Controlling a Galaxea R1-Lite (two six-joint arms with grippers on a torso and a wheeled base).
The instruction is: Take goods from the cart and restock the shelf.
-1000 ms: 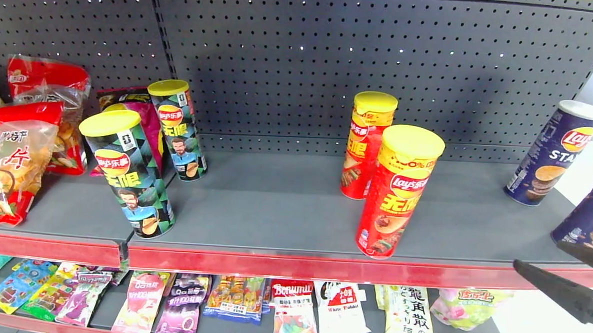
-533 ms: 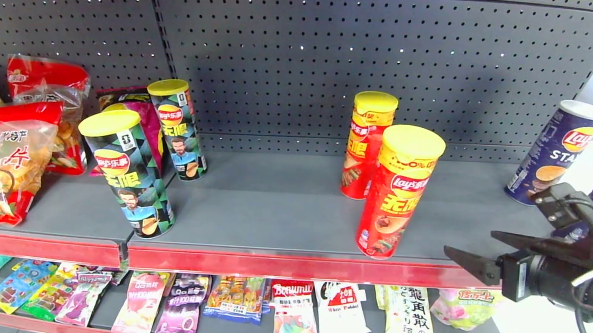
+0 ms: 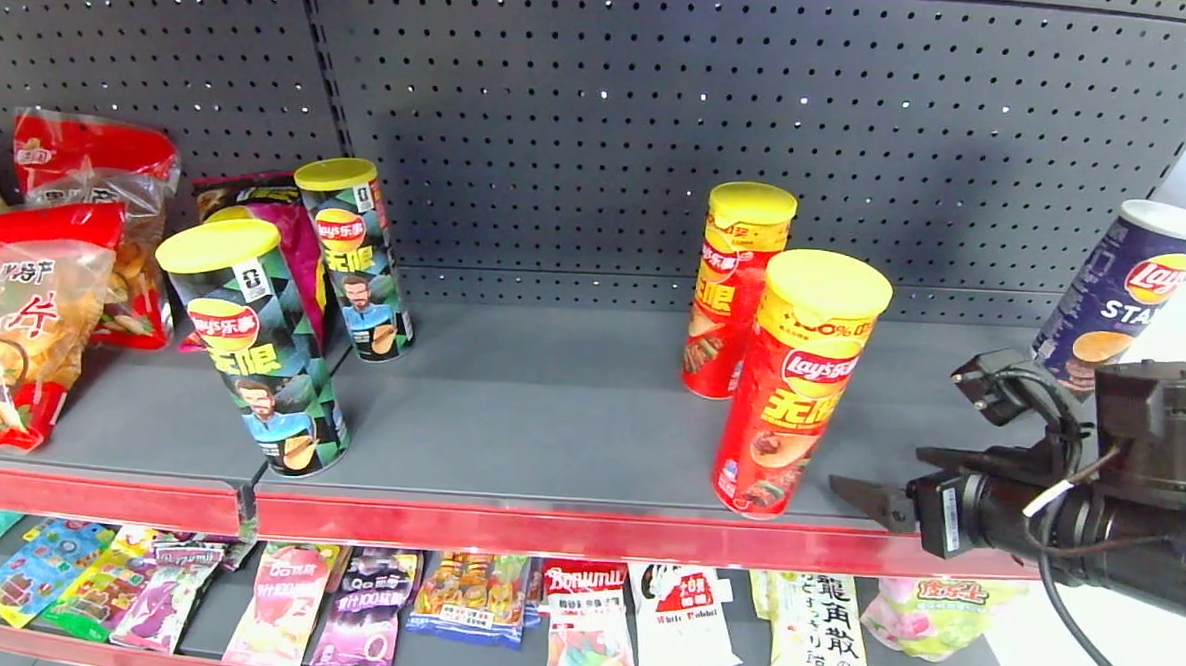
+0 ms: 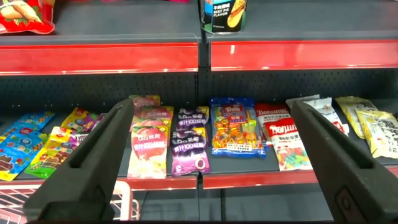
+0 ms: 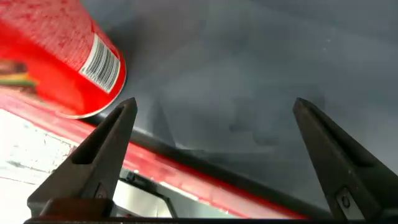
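1. Shelf: grey deck with a red front lip. The right jaws sit level with that lip, tips over its front edge.
2. Lower shelf: a row of sachets lies ahead of the left jaws, framed between them.
3. Bags: at the shelf end well apart from the right jaws.
4. Front red can: upright at the lip, just beside the right jaws' tips and outside their gap.
5. Rear red can: standing clear behind the front one, farther from the jaws.
6. Green cans: two, upright, well beyond the red pair.
7. Blue can: upright, deeper in than the right jaws.
8. Right jaws: spread, holding nothing.
9. Left jaws: spread, holding nothing.
10. Step, as judged: between placings, with nothing in hand. The next move calls for moving the right jaws further left to the front red can.
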